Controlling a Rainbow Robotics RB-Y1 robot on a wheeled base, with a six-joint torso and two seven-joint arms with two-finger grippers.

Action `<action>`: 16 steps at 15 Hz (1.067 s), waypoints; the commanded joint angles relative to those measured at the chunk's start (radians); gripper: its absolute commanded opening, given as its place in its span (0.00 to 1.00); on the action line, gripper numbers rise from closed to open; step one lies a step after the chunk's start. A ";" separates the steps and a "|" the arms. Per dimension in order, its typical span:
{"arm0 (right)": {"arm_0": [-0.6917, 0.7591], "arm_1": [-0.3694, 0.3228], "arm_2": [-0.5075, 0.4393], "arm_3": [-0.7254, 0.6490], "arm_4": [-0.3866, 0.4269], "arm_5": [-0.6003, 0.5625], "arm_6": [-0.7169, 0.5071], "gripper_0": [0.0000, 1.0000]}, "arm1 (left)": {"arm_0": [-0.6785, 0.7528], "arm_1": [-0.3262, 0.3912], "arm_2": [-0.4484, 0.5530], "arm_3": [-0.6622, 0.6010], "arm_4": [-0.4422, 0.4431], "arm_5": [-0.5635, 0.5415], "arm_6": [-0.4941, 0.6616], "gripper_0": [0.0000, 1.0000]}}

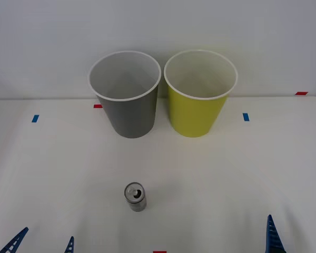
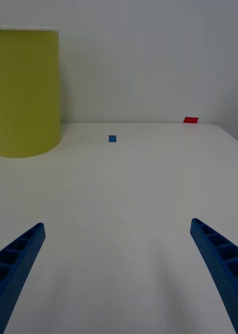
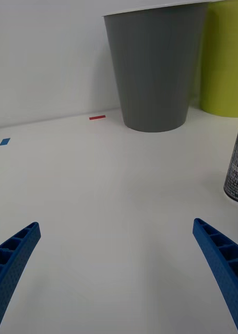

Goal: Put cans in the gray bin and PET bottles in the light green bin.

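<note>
**Front view: the can waits to be picked up**

The can [image 1: 135, 196] stands upright on the white bench [image 1: 242, 174], well in front of the gray bin [image 1: 127, 97]. The light green bin [image 1: 199, 95] is beside that one. The left end effector [image 1: 42, 243], spread wide and holding nothing, is nearer the can. It should probably come in level and squeeze the can's middle. The right end effector [image 1: 297, 232] waits, also spread wide.

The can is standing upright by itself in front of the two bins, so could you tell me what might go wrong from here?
1. The can is small and upright; an off-centre approach by the open left tool could tip it and let it roll.
2. The gray bin and the light green bin stand close together, so a slightly misplaced release could land in the wrong one.
3. A low carry might clip a tall bin's rim.
</note>
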 commanded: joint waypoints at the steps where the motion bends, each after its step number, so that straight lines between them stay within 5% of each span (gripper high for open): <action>1: 0.000 0.000 0.000 0.000 0.000 0.000 0.000 0.96 | 0.000 0.000 0.000 0.000 0.000 0.000 0.000 1.00; 16: 0.000 0.000 0.000 0.000 0.000 0.000 0.000 0.97 | 0.000 0.000 0.000 0.000 0.000 0.000 0.000 1.00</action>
